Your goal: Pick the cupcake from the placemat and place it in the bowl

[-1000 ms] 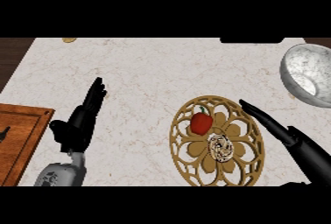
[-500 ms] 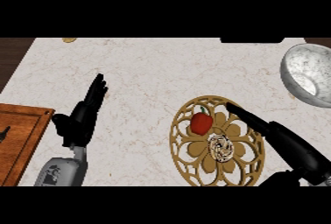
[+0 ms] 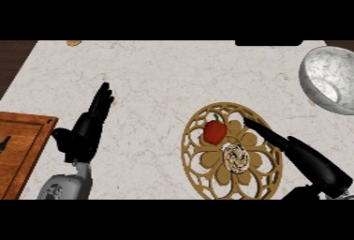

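We see the bowl (image 3: 330,79) cut by the right edge, the wooden board (image 3: 21,150) by the left. The right hand (image 3: 307,159) covers part of the right rim of the placemat (image 3: 207,161). We cannot identify the small tan thing (image 3: 73,43).

— What do the arms look like?
— The left hand (image 3: 84,133) is matt black, with long slim fingers and a thicker thumb. Its forearm (image 3: 66,187) is a rounded light-grey shell with a small round marking on it.
— And the other side?
— The right hand (image 3: 304,159) is the same black, narrow at the fingers and bulkier toward the wrist.
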### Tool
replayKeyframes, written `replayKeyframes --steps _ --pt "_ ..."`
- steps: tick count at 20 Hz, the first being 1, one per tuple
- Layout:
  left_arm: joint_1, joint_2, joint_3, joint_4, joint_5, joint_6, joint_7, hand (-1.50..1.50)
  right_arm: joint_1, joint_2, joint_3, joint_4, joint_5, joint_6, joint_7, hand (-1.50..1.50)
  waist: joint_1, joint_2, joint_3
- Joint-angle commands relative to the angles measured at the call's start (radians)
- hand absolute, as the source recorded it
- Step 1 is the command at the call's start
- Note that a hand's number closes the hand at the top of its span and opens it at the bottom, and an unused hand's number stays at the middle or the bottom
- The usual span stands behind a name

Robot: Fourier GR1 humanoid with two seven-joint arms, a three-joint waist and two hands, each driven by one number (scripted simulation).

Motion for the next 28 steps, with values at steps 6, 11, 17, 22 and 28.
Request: replayKeyframes --steps 6,11,17,22,28 --pt "0.006 0.003 0.024 -0.027 -0.008 -0.029 0.022 0.0 0.026 0.116 -0.074 0.004 -0.009 0.119 -0.009 -1.5 0.001 0.0 0.0" --pt "-0.006 -0.009 0.027 -0.001 -0.018 -0.033 0.011 0.0 0.018 0.191 -0.07 0.0 -0.014 0.129 0.083 -1.5 0.0 0.0 0.0" --pt "-0.006 0.013 0.068 -0.036 0.01 -0.061 0.023 0.0 0.044 0.224 -0.115 0.159 0.033 0.168 -0.087 -1.5 0.001 0.0 0.0" --pt "0.019 -0.048 0.016 -0.045 -0.045 -0.017 0.015 0.0 0.068 0.289 -0.11 0.15 0.108 0.173 -0.093 -1.5 0.0 0.0 0.0" --pt "0.009 -0.02 0.053 0.011 -0.025 -0.061 -0.018 0.0 0.028 0.325 -0.071 0.327 0.296 0.079 -0.229 -1.5 0.002 0.001 0.0"
